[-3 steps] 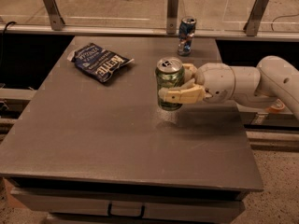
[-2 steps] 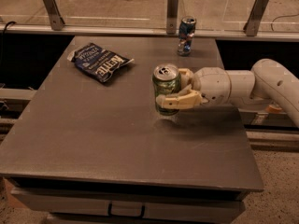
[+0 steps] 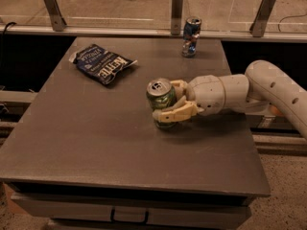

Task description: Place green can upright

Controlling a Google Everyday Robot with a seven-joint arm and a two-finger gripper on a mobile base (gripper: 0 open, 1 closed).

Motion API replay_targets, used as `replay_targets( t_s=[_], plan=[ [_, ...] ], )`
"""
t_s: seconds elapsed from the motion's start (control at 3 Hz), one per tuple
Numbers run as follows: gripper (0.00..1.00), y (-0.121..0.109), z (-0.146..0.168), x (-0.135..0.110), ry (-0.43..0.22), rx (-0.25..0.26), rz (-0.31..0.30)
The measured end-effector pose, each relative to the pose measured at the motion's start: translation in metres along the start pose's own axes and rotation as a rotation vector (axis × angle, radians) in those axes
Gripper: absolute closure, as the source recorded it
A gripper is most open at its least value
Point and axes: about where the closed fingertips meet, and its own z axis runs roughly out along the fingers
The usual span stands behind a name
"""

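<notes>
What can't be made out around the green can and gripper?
Camera view:
Green aluminium soda can: lower body covered by cream two-finger gripper opening around it; contact with grey table unclear.
White robot arm: cut off at right edge.
Slim blue can: print too small.

This looks like an indoor office or lab test area. A plain grey table [image 3: 96,143] has a handled drawer [image 3: 128,217] under its front edge, a glass partition [image 3: 120,6] on metal posts [image 3: 177,12] stands just behind the table, and speckled hard floor [image 3: 288,195] lies to its right. Over the table's middle, the robot's gripper [image 3: 164,101] releases the green can [image 3: 159,93].
</notes>
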Motion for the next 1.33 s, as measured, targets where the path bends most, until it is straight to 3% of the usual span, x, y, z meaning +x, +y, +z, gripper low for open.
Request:
replay_targets(
  t_s=[0.67,1.0,1.33],
  plan=[
    [0.01,0.000,-0.007,0.020,0.068,0.003,0.036],
    [0.00,-0.002,-0.026,0.022,0.112,0.031,0.037],
    [0.00,-0.015,-0.073,0.004,0.192,0.110,0.010]
  ],
)
